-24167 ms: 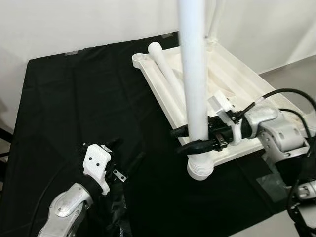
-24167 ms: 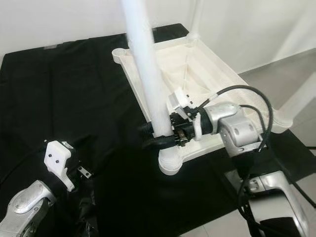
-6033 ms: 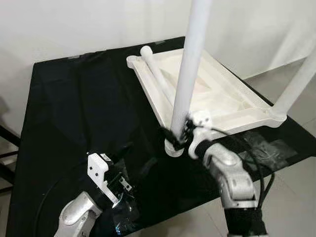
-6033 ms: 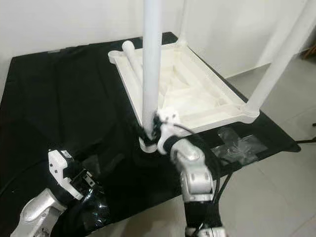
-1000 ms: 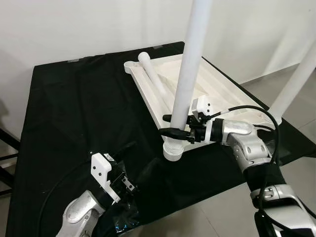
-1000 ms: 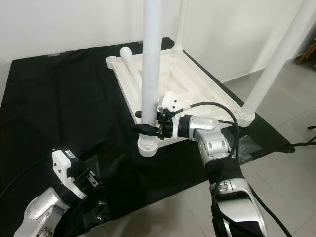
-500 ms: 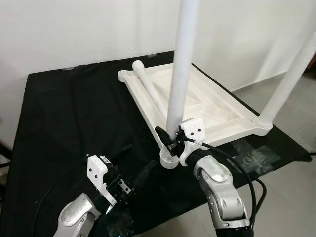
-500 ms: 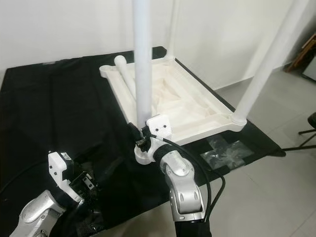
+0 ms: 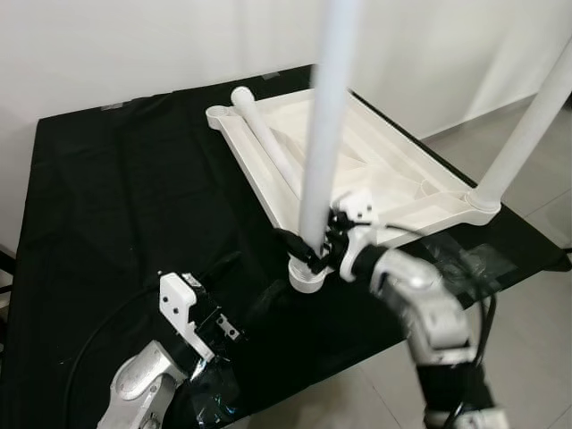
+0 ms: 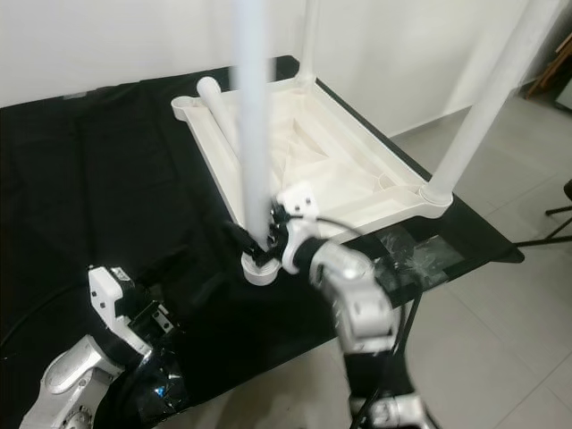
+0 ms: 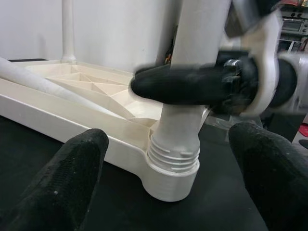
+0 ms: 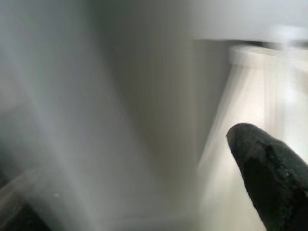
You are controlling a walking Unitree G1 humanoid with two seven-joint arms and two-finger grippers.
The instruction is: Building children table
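Black cloth (image 9: 125,179) is covering the work surface, running out to a grey floor (image 10: 500,349) on the right. Lying upside down on it, toward the far right, is the white plastic table top (image 9: 393,183), ribbed underside facing up. A loose leg (image 9: 268,143) is lying along its left edge. Three legs are standing upright from its corners: the near leg (image 9: 323,134) in the near-left corner socket (image 11: 173,171), the right leg (image 9: 527,125) at the near-right corner, and a far leg (image 10: 309,36) at the far corner.

The right gripper (image 9: 308,246) is reaching in from the near right and grasping the near leg just above its threaded base, one black finger (image 11: 183,84) wrapping across the front of the tube. The arm and leg are blurring in the head views, and the right wrist view is mostly a pale smear beside one dark fingertip (image 12: 269,159), so the exact contact there is probably against the leg but hard to confirm.

The left gripper (image 11: 171,149) is sitting low at the near left over the cloth, its fingers (image 11: 72,168) spread wide and released, pointing at the socket without touching it.
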